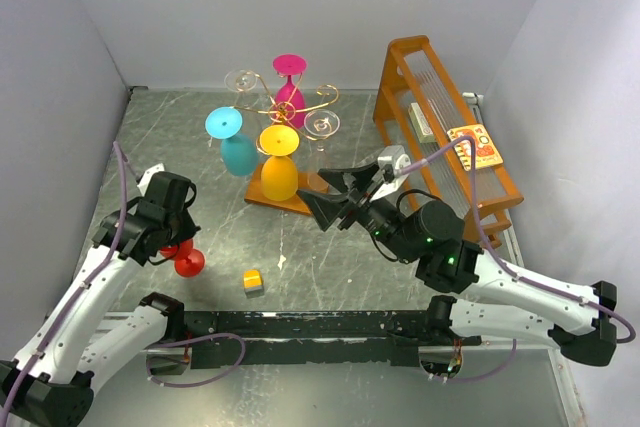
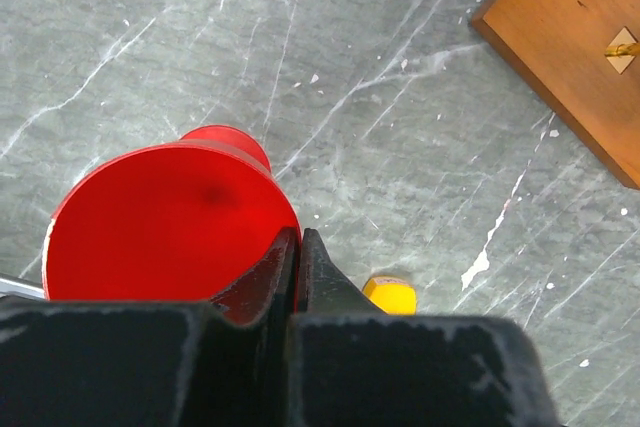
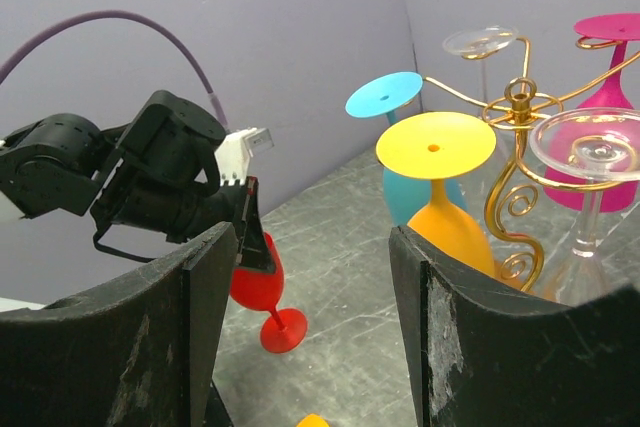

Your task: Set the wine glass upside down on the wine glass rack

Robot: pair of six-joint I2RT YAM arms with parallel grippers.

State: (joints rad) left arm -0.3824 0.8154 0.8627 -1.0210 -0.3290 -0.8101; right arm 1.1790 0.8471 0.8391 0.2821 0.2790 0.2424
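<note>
Partly hidden, red wine glass point(image 2: 170, 217), rim pinched in left gripper point(image 2: 298, 239) — bowl cut off; right gripper point(image 3: 312, 237) spread

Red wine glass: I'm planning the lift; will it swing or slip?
Probably rigid: the red wine glass looks like opaque plastic. Pinched at one rim spot by the left pincer, it may pivot. Its glossy wall could slip.

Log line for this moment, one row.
left gripper: shut on rim | right gripper: open, empty | red wine glass: upright on table
</note>
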